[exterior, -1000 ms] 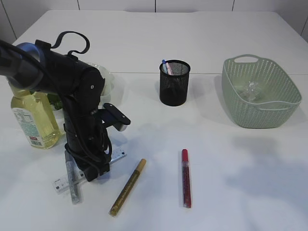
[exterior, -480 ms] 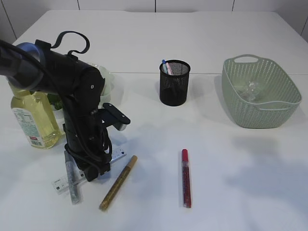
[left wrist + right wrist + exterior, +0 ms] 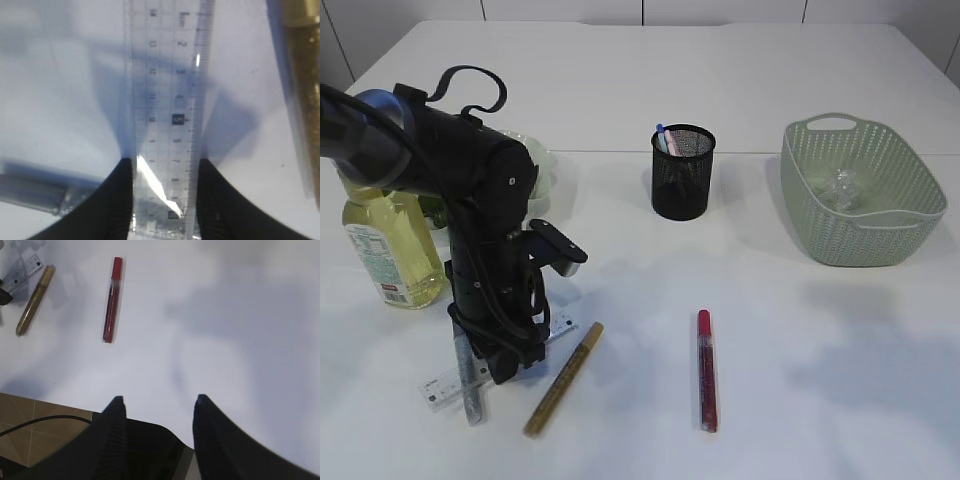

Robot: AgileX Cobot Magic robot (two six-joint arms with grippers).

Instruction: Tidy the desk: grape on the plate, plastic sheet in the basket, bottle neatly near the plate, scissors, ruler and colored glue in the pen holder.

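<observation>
The left gripper (image 3: pixel 162 200) is straddling the clear ruler (image 3: pixel 167 100) near the table's front-left corner, fingers apparently pinching its edges for lifting toward the pen holder (image 3: pixel 682 172); the right gripper (image 3: pixel 157 412) is hovering apart, empty.

White table (image 3: pixel 800 60), pale panelled wall (image 3: pixel 720 10) behind, brown tiled floor (image 3: pixel 30 415).

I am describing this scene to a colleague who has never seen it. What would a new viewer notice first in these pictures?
First comes the big black left arm at the table's left, its left gripper straddling the clear ruler with a finger on each edge. A gold glue pen and a red glue pen lie in front. Behind stand the black mesh pen holder and, to the right, the green basket; a yellow bottle stands far left.
</observation>
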